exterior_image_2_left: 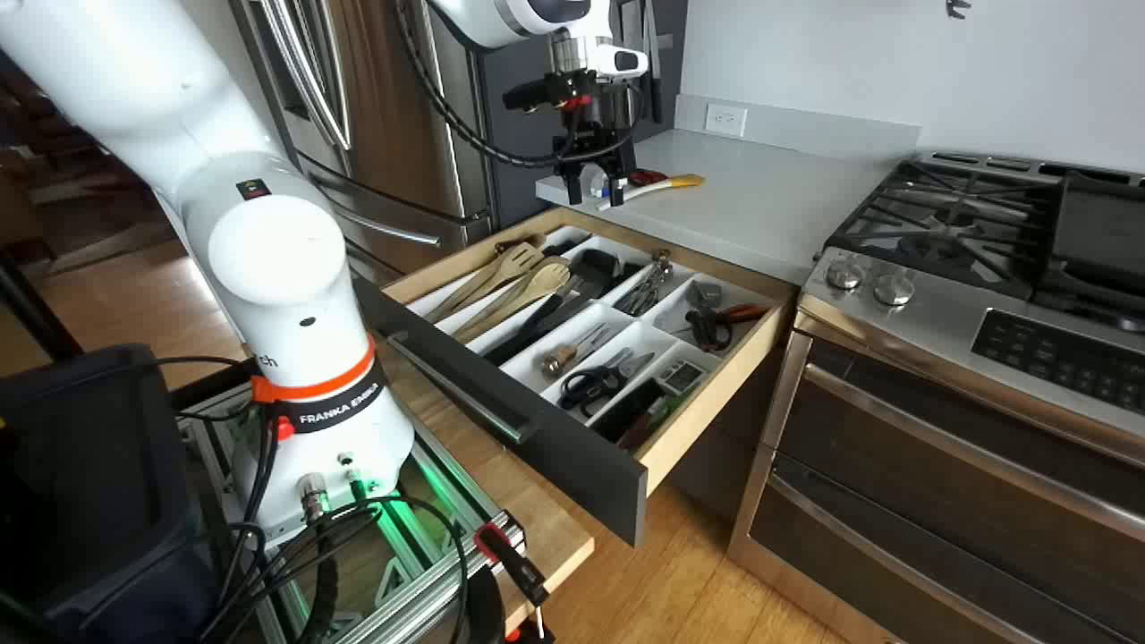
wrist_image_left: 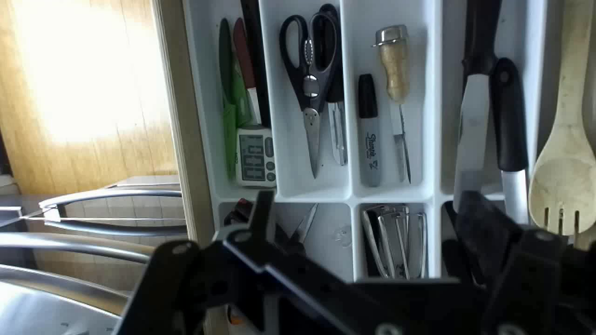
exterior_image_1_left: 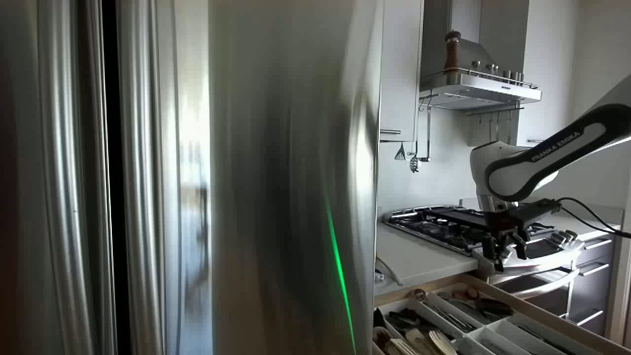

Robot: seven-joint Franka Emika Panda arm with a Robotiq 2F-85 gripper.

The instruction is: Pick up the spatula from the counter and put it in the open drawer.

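- Exterior view, counter: the white-handled spatula (exterior_image_2_left: 660,186) lies on the counter (exterior_image_2_left: 751,201) near the left end of the front edge. Its handle end is at that edge; its yellow head points inward. A small red item (exterior_image_2_left: 648,176), not identifiable, lies just beside it.
- Exterior view, gripper: the Robotiq gripper (exterior_image_2_left: 596,199) hangs fingers down and overlaps the handle end in the line of sight.
- Exterior view, drawer: the open drawer (exterior_image_2_left: 720,416) extends below the counter's front edge, its right side near the oven range (exterior_image_2_left: 894,358).
- Exterior view, surroundings: the refrigerator (exterior_image_1_left: 276,148) fills the left and centre and cuts off the counter's left end. A pepper mill (exterior_image_1_left: 451,52) stands at the left end of the range hood (exterior_image_1_left: 498,88).
- Wrist view, jaws: set wide, drawer compartments visible between them.
- Wrist view, divider tray (wrist_image_left: 436,93): the leftmost compartment holds a digital timer (wrist_image_left: 255,160); the next, scissors (wrist_image_left: 309,83); the third, a Sharpie marker (wrist_image_left: 370,139). A wooden slotted spoon (wrist_image_left: 563,181) lies at the view's right edge.
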